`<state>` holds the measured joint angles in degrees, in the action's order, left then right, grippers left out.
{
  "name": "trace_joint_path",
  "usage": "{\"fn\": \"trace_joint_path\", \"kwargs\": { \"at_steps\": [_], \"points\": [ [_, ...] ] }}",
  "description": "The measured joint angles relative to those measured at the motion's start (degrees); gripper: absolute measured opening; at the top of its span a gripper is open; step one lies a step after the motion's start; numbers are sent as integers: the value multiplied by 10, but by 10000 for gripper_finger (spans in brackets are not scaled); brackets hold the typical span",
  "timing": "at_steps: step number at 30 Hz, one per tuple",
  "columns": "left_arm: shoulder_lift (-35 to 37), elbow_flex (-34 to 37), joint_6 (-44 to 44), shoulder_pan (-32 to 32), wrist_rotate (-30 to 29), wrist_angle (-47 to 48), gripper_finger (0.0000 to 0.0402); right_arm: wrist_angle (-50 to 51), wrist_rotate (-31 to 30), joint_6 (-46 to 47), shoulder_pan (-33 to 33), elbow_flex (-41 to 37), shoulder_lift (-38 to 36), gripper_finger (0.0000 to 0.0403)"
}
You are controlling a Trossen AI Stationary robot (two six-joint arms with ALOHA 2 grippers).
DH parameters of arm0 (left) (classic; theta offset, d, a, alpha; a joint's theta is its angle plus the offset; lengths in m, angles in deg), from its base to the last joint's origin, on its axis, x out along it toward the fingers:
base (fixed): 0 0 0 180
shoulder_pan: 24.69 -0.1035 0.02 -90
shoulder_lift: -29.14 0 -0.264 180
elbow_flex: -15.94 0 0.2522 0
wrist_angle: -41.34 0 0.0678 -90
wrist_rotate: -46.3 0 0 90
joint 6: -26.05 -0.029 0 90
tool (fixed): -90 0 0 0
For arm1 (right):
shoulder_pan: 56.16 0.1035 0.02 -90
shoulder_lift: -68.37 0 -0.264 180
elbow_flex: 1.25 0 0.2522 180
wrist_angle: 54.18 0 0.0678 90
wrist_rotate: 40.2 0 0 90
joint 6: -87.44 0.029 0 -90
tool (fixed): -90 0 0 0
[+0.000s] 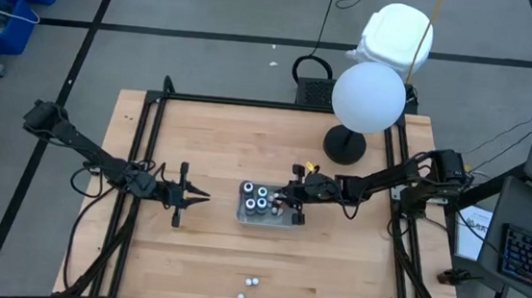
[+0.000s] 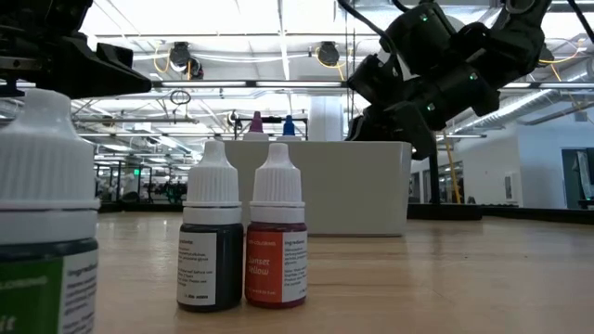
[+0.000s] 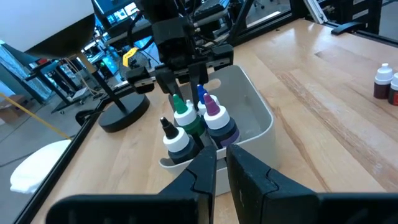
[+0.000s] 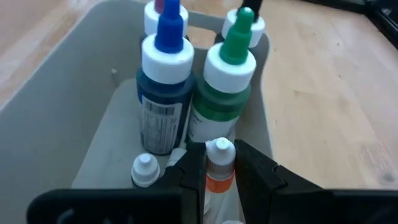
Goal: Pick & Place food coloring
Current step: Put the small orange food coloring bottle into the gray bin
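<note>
We are in the placing step: the right gripper (image 4: 220, 167) clamps an orange bottle (image 4: 219, 163) inside the tray (image 4: 74, 106), so next we release it clear of the blue-tipped bottle (image 4: 164, 81), while the left gripper (image 1: 187, 196), nearly shut and empty, waits beside

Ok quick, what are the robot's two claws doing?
Left gripper: shut, empty, beside the tray.
Right gripper: shut on a small orange bottle in the tray.

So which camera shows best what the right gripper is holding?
The right wrist view: the right gripper is shut on a small orange bottle over the tray. The high view shows only the gripper at the tray; the other views hide the bottle.
</note>
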<state>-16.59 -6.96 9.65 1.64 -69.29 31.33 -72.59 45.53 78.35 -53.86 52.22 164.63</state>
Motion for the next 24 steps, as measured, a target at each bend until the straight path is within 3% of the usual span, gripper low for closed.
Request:
{"fn": "trace_joint_path", "kwargs": {
  "at_steps": [24],
  "points": [
    [0, 0, 1, 0, 0, 0, 47, 7, -1, 8, -11, 1, 2, 57]
  ]
}}
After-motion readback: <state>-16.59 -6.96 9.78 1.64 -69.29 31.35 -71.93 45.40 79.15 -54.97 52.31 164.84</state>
